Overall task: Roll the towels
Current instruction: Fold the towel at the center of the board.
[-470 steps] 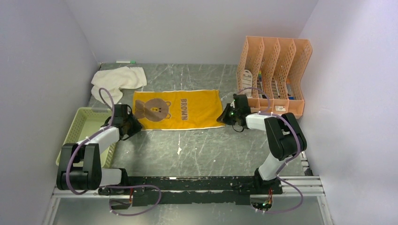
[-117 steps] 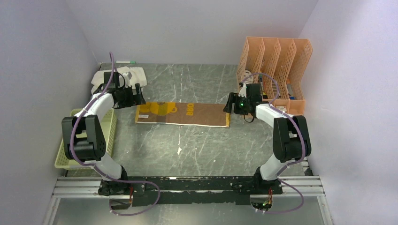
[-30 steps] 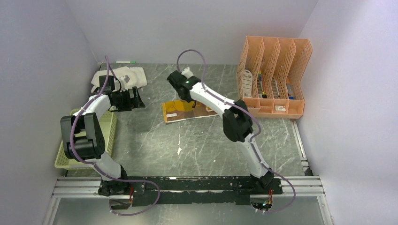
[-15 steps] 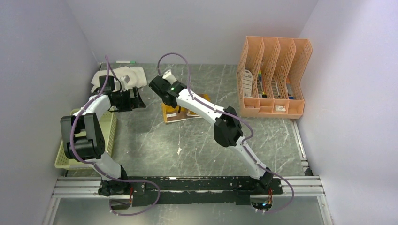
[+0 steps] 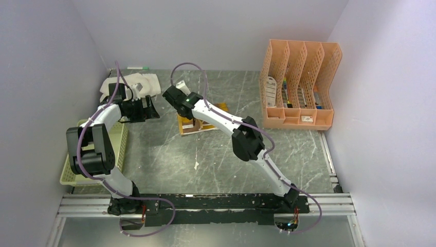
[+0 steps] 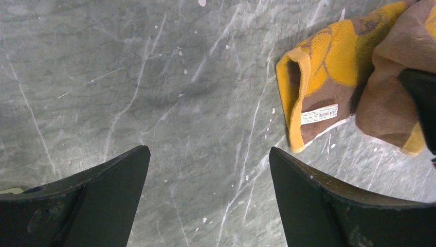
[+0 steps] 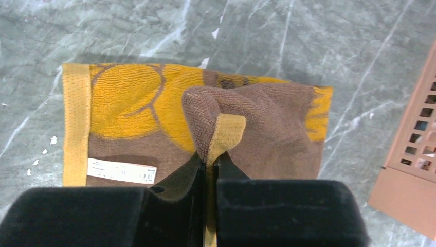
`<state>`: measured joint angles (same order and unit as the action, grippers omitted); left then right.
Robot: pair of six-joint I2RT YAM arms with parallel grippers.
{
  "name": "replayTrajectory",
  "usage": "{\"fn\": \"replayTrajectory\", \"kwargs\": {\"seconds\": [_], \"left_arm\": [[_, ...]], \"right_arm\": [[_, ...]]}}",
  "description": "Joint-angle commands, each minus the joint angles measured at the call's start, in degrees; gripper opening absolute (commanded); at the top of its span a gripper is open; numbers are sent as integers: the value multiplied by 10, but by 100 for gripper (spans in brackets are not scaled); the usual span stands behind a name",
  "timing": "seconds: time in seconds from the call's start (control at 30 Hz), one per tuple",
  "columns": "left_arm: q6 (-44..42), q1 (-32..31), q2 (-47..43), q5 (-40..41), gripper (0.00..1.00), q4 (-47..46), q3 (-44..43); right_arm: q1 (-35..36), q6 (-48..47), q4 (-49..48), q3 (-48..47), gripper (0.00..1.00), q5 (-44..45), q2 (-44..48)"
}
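The brown towel (image 5: 191,125) with mustard-yellow edging lies folded over on itself mid-table, label side up. My right gripper (image 5: 184,114) is shut on a raised fold of its edge (image 7: 216,128), and the right wrist view shows the cloth pinched between the right gripper's fingertips (image 7: 210,162). The left gripper (image 5: 149,110) hovers to the towel's left, open over bare table (image 6: 209,150), with the brown towel (image 6: 329,67) lying off to its upper right. The cream-white towel (image 5: 136,82) lies crumpled at the back left, behind the left arm.
A green mesh basket (image 5: 85,149) stands at the table's left edge beside the left arm. An orange file rack (image 5: 301,82) with small items stands at the back right; its corner (image 7: 416,170) shows in the right wrist view. Walls enclose three sides.
The right gripper has carried the pinched towel end further left over the rest of the cloth, shortening its visible length. The left arm has risen, moved back and opened.
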<state>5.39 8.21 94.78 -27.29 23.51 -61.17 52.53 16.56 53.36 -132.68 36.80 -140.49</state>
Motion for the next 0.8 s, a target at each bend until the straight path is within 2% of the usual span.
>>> {"fn": "replayTrajectory", "kwargs": {"seconds": [0.0, 0.23, 0.43, 0.53, 0.63, 0.77], "left_arm": [[0, 2, -7, -16, 98, 0, 3], [1, 3, -4, -15, 98, 2, 2], [-2, 2, -2, -14, 99, 4, 1], [-2, 2, -3, -10, 99, 5, 0], [-3, 3, -3, -5, 99, 7, 0], [-3, 3, -10, 8, 99, 5, 1]], "right_arm": [[2, 12, -30, 0, 4, -31, -19], [2, 18, -49, 19, 9, -61, -21], [1, 23, -87, 53, 37, -109, -6], [2, 23, -139, 91, 48, -148, 30], [0, 23, -198, 131, 53, -182, 79], [-4, 26, -240, 156, 54, -213, 128]]}}
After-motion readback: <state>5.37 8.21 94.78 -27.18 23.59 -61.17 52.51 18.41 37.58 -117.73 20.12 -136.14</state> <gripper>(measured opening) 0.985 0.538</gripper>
